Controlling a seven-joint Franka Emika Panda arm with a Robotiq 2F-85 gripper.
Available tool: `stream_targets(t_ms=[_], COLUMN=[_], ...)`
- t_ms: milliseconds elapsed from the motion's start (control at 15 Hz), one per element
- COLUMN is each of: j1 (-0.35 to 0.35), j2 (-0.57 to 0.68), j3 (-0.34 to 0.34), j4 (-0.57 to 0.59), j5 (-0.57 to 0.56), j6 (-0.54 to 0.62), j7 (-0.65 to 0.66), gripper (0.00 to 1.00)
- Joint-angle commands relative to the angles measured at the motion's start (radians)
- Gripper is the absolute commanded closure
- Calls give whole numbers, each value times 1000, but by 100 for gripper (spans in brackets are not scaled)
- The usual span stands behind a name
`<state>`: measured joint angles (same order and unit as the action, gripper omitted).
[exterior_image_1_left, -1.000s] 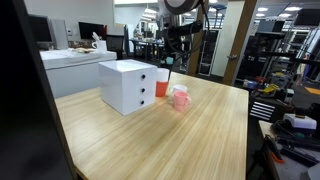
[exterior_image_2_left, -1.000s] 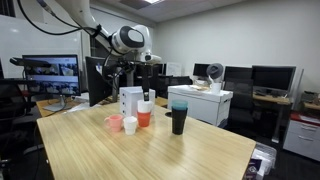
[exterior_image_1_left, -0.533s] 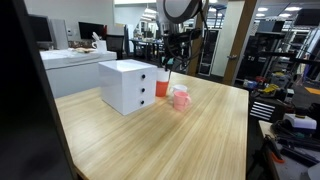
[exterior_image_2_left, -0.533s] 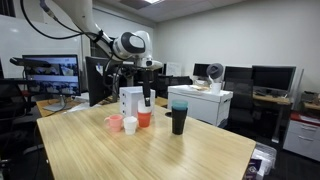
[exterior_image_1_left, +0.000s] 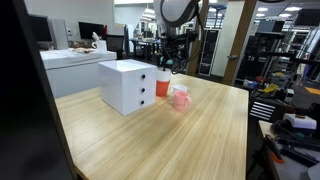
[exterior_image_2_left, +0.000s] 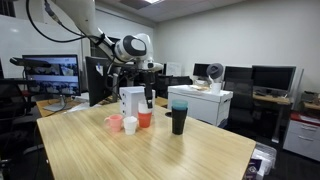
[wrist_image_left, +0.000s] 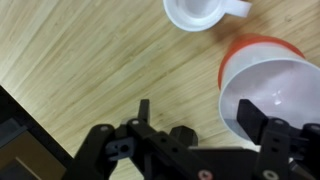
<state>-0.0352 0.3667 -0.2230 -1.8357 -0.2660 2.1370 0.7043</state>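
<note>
I have the drawer box (exterior_image_1_left: 128, 85) standing on the table (exterior_image_1_left: 190, 140), toward its far left in an exterior view, with three cups clustered just beside the box's front. My gripper (exterior_image_2_left: 148, 97) hangs above the wide cup (exterior_image_2_left: 145, 118), the one closest to the box. In the wrist view that cup's rim lies under the finger at the picture's right, and the small cup (wrist_image_left: 200, 12) sits beyond it, apart. The low cup (exterior_image_2_left: 114, 123) stands just left of the small one, and the tall cup (exterior_image_2_left: 179, 118) stands off to the right.
</note>
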Motion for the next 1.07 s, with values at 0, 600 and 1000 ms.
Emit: stream_targets(t_ms=[0,600,1000], j1=[-1,5,4], j2=[14,21,-19], j3=[-1,-4,11], j4=[16,23,62], j5=[-19,-25,-5], j6=[13,-10,-106], j7=[-6,-4,-37], gripper=[41,94,92])
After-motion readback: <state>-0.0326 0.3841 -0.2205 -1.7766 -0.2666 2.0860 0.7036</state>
